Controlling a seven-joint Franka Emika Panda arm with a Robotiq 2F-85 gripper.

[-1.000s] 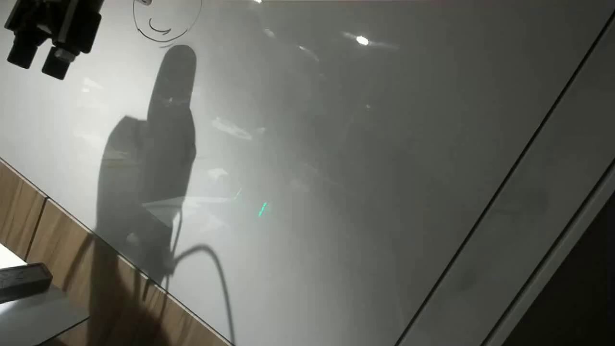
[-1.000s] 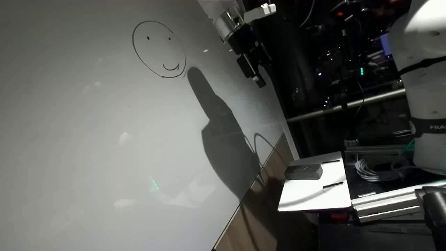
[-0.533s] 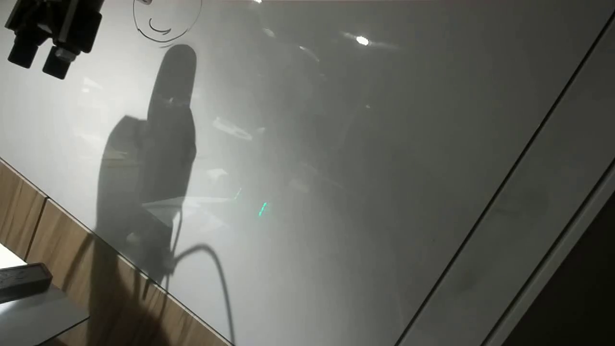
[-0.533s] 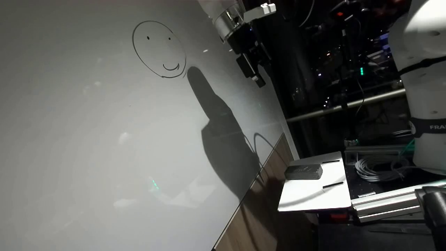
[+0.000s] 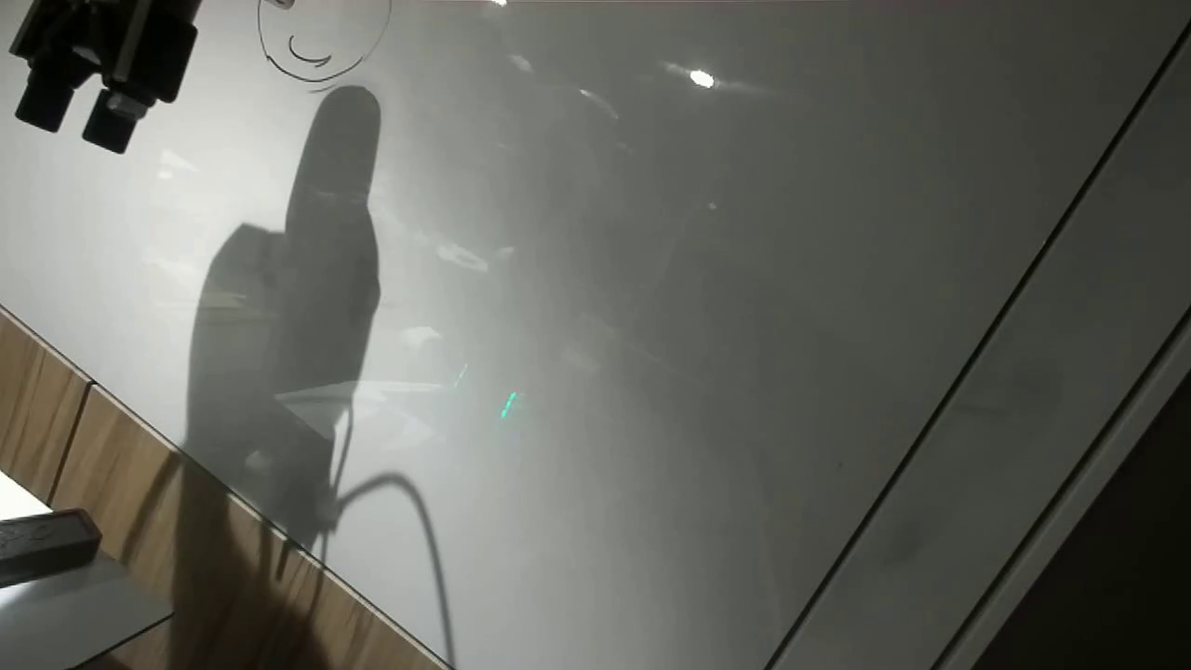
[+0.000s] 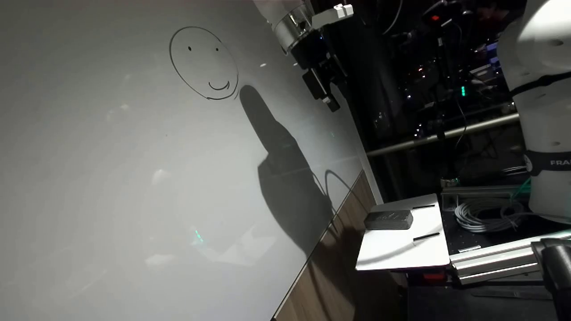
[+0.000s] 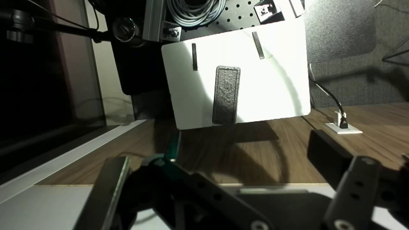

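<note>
Dark block (image 7: 226, 95), rectangular and eraser-like, lay flat on the white-topped bench (image 7: 271, 92), one end close to the edge facing the wood panelling (image 7: 297, 140); whether that end overhung could not be determined. One slim black stick (image 7: 194, 57) and a second slim black stick (image 7: 258, 45), probably markers, lay on the same surface, near the block but apart from it.

Gripper (image 5: 74, 119) was found raised in front of the whiteboard (image 5: 651, 419), well apart from the bench. Its fingers stood widely spread; nothing was held, and no contact was observed. On the whiteboard, a drawn face (image 6: 204, 62) was noted, along with a dark shadow (image 6: 285, 165).

Step in hand was judged to be positioning in free air, ahead of any grasp. The wrist view took in the bench, with the block lying laterally between the two fingers and its long side running away from the gripper.

Next move, on that evidence, would call for an advance to the bench with fingers spread, one to each side of the block's narrow width. Care was advised at the block's far end, where the slim black stick at the left of the wrist view lay just beside it and could be caught.
</note>
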